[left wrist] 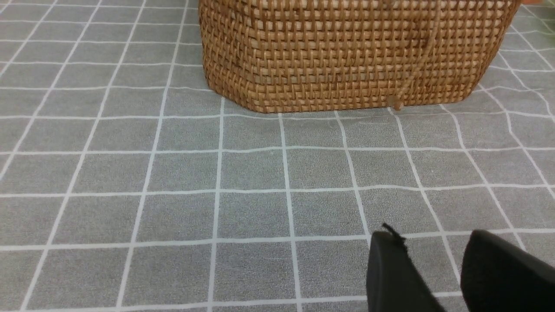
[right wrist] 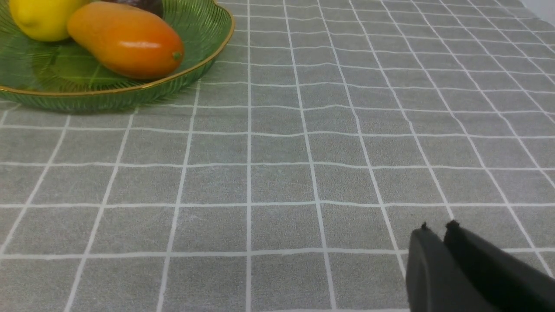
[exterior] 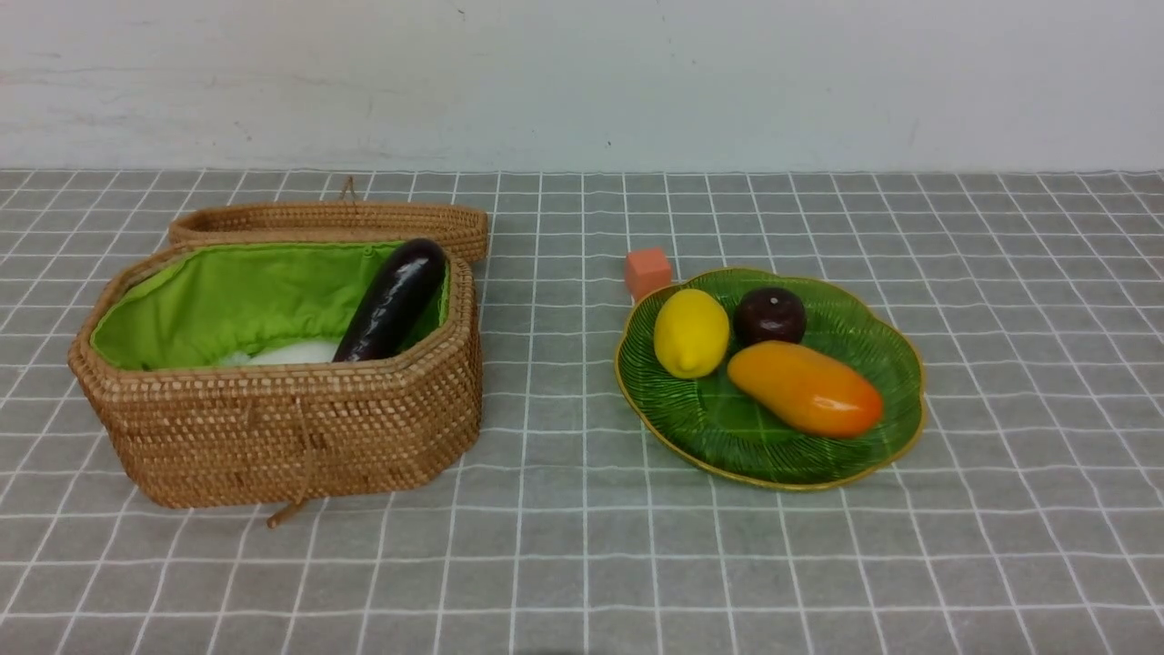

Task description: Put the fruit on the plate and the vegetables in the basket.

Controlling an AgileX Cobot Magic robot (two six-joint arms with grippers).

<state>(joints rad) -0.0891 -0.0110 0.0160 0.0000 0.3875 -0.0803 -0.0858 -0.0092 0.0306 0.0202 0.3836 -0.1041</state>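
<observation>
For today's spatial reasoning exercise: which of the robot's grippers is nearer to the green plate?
Right. The right gripper hovers over bare cloth with the plate close ahead; the left gripper faces the basket instead.

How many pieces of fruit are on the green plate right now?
3, all on the plate: the lemon on its left, the dark round fruit at the back, the mango front right. None looks hidden.

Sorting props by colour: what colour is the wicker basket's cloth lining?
Lime green cloth lining inside the tan woven wicker basket; clearest in the front view.
</observation>
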